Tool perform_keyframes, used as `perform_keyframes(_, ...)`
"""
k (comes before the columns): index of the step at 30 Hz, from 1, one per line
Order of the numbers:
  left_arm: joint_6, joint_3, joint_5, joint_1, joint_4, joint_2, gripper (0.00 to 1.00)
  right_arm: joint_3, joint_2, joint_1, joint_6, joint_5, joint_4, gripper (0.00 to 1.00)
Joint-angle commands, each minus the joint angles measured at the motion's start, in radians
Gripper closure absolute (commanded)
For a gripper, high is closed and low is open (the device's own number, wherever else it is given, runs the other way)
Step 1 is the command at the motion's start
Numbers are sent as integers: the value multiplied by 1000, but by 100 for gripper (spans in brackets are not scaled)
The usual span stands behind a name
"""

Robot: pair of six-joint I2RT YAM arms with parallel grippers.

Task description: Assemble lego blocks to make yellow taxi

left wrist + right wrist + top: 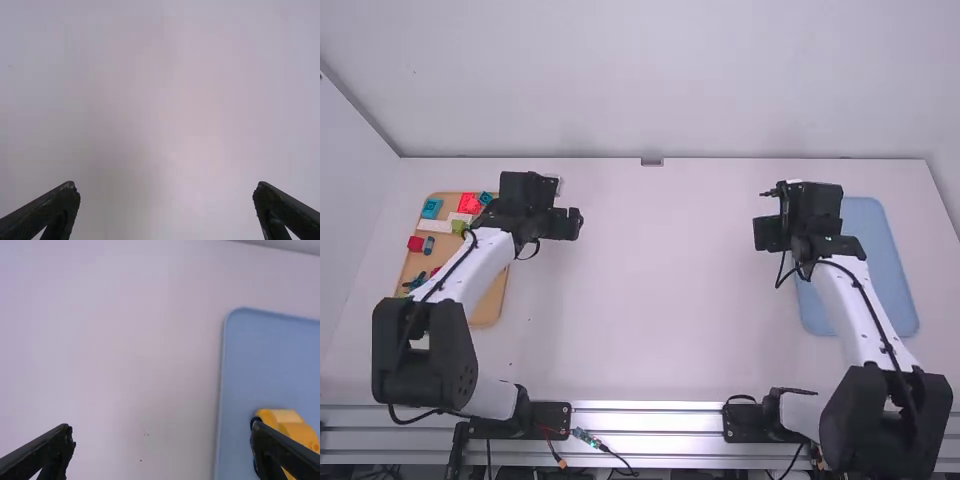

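My left gripper [565,223] is held over the table just right of the tan tray. In the left wrist view that gripper [166,192] is open, with bare table between its fingers. My right gripper [768,234] is at the left side of the blue tray. The right wrist view shows this gripper [161,435] open and holding nothing. A yellow block piece with dark wheels [295,432] lies on the blue tray, partly hidden behind one finger. Loose blocks lie on the tan tray, among them a red block [469,203] and a teal block [431,208].
The tan tray [488,308] lies at the left, partly under the left arm. The blue tray [880,260] lies at the right, partly under the right arm. A white wall stands along the table's far edge. Between the two grippers stretches the bare white table [660,290].
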Motion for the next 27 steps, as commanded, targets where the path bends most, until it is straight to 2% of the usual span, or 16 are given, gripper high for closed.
perform_keyframes(1, -10, -39, -52, 4, 14, -54, 11, -37, -55, 33, 59, 53, 17, 10)
perform_keyframes(11, -10, -203, -203, 4, 178, -218, 27, -211, -230, 47, 220, 60, 192, 28)
perform_keyframes(18, -10, -337, -203, 4, 246, -353, 40, -355, -373, 47, 220, 60, 335, 42)
perform_keyframes(27, -10, -553, -203, 4, 246, -569, 62, -577, -595, 47, 220, 60, 346, 64)
